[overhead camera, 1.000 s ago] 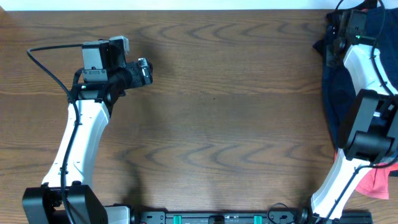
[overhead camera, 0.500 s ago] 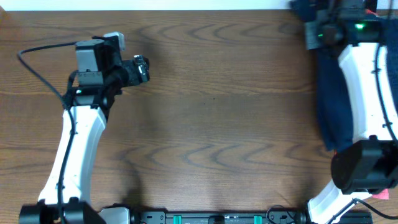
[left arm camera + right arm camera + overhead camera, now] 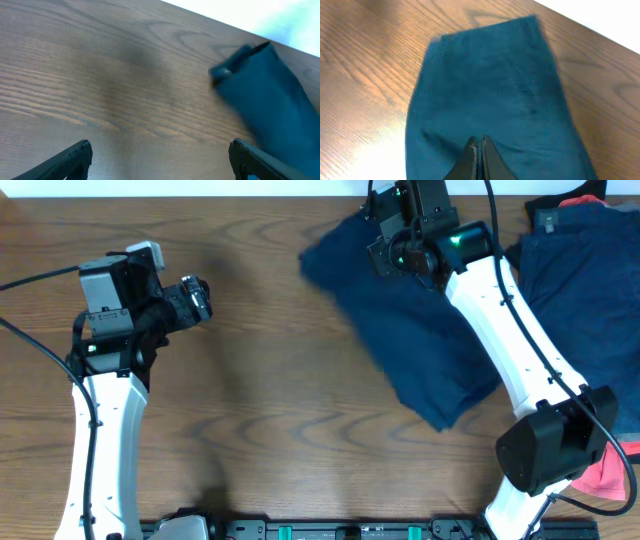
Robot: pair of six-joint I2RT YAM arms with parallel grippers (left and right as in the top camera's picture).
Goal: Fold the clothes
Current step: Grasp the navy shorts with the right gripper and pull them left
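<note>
A navy blue garment [image 3: 400, 330] lies stretched across the table's middle right, and also shows in the left wrist view [image 3: 270, 95] and the right wrist view [image 3: 490, 85]. My right gripper [image 3: 383, 248] is at its far edge. Its fingers [image 3: 480, 146] are pressed shut on the fabric. My left gripper [image 3: 200, 298] is open and empty over bare wood at the far left, well away from the garment. Its fingers [image 3: 160, 155] are spread wide. More navy clothes [image 3: 590, 300], a coral-red garment [image 3: 605, 475] and a black one [image 3: 548, 210] lie piled at the right edge.
The wooden table [image 3: 260, 430] runs to a white far edge [image 3: 200, 188]. The right arm's white link crosses over the garment's right side. A black cable loops off the left arm.
My right gripper has swept left from the pile at the far right, dragging a navy garment out onto the table. My left arm has drawn back slightly to the left.
</note>
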